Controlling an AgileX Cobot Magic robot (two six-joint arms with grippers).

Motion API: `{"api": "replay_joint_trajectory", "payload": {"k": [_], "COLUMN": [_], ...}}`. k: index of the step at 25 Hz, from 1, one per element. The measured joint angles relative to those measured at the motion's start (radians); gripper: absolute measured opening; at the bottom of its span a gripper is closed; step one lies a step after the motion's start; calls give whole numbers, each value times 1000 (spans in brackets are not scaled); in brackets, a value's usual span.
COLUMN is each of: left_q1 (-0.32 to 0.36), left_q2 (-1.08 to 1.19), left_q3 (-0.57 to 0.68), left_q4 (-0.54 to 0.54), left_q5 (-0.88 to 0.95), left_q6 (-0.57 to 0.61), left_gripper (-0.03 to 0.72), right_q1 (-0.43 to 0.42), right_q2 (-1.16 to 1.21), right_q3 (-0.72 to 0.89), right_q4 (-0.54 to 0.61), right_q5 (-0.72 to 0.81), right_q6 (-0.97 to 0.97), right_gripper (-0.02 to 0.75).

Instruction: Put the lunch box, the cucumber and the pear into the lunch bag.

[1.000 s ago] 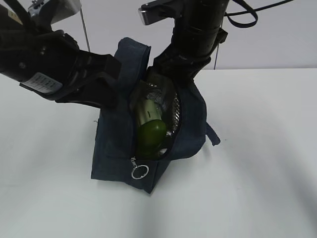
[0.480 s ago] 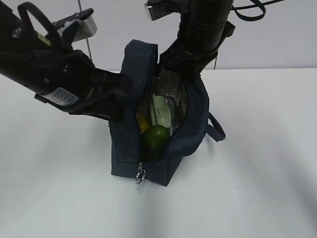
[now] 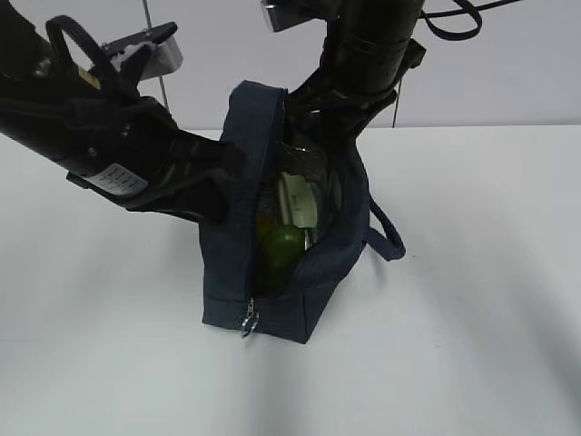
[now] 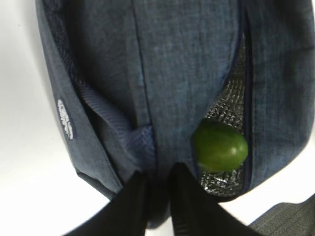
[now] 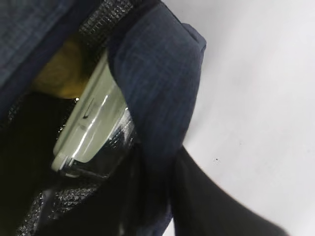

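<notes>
The boxy dark navy fabric lunch bag [image 3: 300, 263] is standing on the white counter [image 3: 472, 272], mouth gaping between the tools. The left tool [image 4: 158, 196] is pinching its near wall; the right tool [image 5: 152, 196] is straddling the opposite rim, and I cannot tell its grip. The smooth dark green cucumber [image 4: 220, 146], sage-lidded clear lunch box [image 5: 91, 125] and yellow pear [image 5: 61, 73] are lying inside.

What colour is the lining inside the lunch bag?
Silvery, with a fine quilted grid; the lining of the lunch bag shows best in the left wrist view.

No text is reading clearly. A small white oval logo patch [image 4: 65, 119] is showing on the lunch bag [image 4: 162, 73], its lettering too blurred to make out; a white printed label [image 3: 113, 178] is sitting on the left arm [image 3: 100, 136], also illegible.
</notes>
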Motion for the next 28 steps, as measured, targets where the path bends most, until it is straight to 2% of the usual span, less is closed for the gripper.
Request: {"api": "replay_joint_trajectory", "payload": {"k": [4,7,12,23,28], "left_q1": [0,0,0,0,0], "left_q2": [0,-4,-46,-144,-162], "left_q3": [-1,-1,-1,-1,-1], "left_q4": [3,14,97,241,255], "left_q5": [1,11,50,152,190], "left_q6": [0,0,0,0,0], "left_gripper": [156,211,250,255,255], "right_q1": [0,0,0,0,0], "right_q2": [0,0,-4,-132,-230], "right_q3": [0,0,0,0,0], "right_q4": [0,-4,-12,-4,7], "right_q5": [-5,-5,-5,-5,-3], "right_q6": [2,16,24,24,17], "right_gripper": [345,407,424,424,424]}}
